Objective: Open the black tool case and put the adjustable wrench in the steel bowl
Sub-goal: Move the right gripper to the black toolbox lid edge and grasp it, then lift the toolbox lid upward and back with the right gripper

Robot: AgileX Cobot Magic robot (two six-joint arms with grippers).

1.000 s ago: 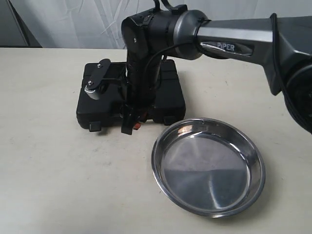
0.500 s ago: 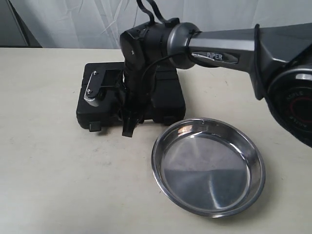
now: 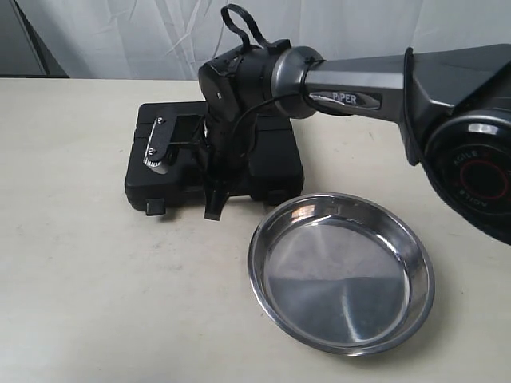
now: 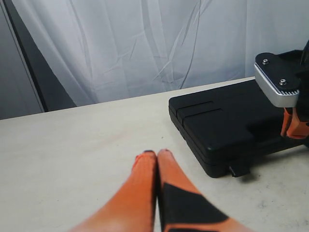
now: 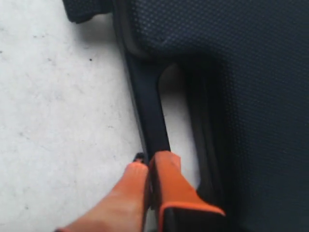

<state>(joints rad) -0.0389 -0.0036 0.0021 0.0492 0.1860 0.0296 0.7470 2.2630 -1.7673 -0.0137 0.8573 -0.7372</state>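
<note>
The black tool case [image 3: 267,155] lies closed on the table, handle side toward the steel bowl [image 3: 342,271], which holds nothing. The case also shows in the left wrist view [image 4: 227,121]. My right gripper [image 3: 214,209] points down at the case's front edge. In the right wrist view its orange fingers are pressed together, and the right gripper [image 5: 148,163] sits shut over the handle bar [image 5: 147,101] beside the cut-out. My left gripper [image 4: 157,153] is shut on nothing above bare table, to the left of the case. The adjustable wrench is hidden.
A latch [image 3: 154,207] juts from the case's front left corner, and another latch [image 3: 275,195] sits nearer the bowl. A white curtain [image 4: 145,43] hangs behind the table. The right arm's link [image 3: 359,80] spans the space above the bowl.
The right arm has come lower and its wrist has turned a little. The gripper tip stays at the case's front edge. The case remains closed.
</note>
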